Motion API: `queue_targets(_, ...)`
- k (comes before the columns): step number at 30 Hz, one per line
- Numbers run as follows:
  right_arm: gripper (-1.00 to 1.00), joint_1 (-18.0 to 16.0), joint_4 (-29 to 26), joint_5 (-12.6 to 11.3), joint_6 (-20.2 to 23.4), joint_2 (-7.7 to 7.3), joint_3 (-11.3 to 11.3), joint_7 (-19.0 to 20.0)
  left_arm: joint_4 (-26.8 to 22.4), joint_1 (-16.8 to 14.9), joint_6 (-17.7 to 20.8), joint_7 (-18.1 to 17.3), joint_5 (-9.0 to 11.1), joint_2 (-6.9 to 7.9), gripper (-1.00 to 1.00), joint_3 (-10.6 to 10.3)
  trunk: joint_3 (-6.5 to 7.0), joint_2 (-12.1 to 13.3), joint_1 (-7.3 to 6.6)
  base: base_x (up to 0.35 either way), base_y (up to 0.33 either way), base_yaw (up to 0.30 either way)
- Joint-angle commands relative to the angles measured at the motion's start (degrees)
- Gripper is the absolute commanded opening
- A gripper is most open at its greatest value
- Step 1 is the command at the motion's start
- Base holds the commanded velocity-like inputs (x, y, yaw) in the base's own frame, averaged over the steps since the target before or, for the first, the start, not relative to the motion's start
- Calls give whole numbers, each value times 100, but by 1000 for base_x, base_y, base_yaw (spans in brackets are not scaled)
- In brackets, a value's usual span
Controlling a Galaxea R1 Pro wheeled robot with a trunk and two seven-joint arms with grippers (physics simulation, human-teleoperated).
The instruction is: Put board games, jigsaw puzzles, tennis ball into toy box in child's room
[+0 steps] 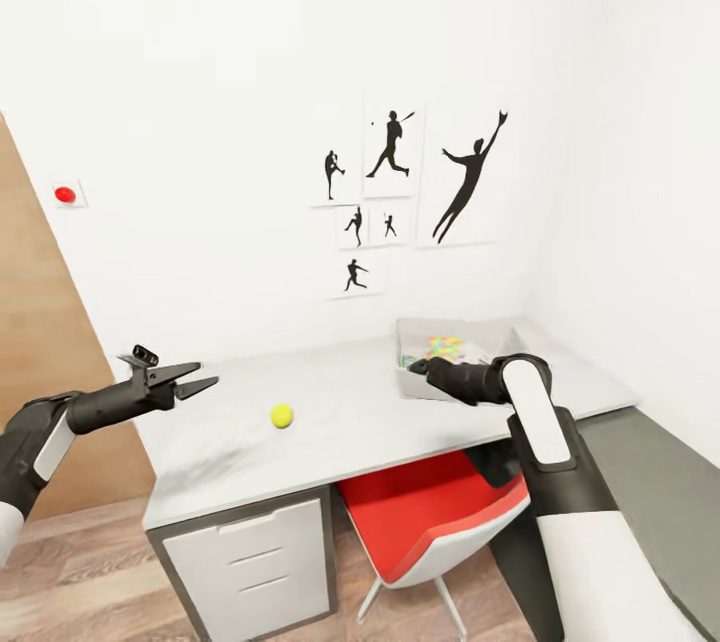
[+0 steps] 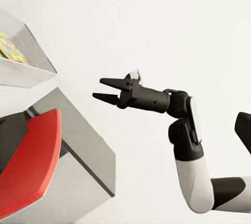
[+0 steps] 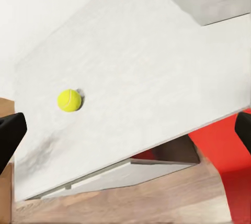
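one toy is left out on the table [image 1: 400, 422], the tennis ball [image 1: 282, 415]. on the left side, the left gripper [image 1: 196, 379] hangs over the table's end, and its jaws are open with nothing in them. next comes the ball, sitting alone on the grey top, apart from both grippers. it looks small, light and fuzzy, and it is round, so i think it can roll away if bumped. grab it across its middle, one finger on each side. further right, the toy box [image 1: 420, 387] has colourful toys inside. the right gripper [image 1: 420, 366] is at the box's near edge, and i cannot tell if it is open.
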Motion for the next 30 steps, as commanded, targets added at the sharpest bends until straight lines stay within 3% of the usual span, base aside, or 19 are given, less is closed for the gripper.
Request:
queue_targets(1, 100, -6, 3, -44, 12, 19, 9, -80, 4, -2, 61, -20, -1, 11, 100, 33, -14, -14, 3, -137, 79, 82)
queue_targets(5, 100, -5, 19, -25, -6, 54, 131, -105, 9, 9, 61, -20, -8, 43, 100, 193, -14, -14, 3, -66, 33, 203)
queue_targets(10, 100, -5, 88, -11, -24, 69, 372, -112, 13, 17, 56, -20, -23, 55, 100, 259, -14, -14, 3, -14, 7, 274)
queue_targets(14, 100, -11, 214, 1, -28, 172, 490, -113, 15, 18, 55, -20, -34, 62, 100, 271, -18, -14, 3, -2, 1, 289)
queue_targets(20, 100, -14, 449, 9, -29, 311, 522, -113, 38, 18, 47, -20, -41, 111, 100, 273, -34, -14, 3, 50, 0, 289)
queue_targets(30, 100, -22, 746, 70, -31, 316, 553, -113, 102, 22, 41, -6, -42, 145, 100, 280, -87, -14, 3, 131, 0, 252)
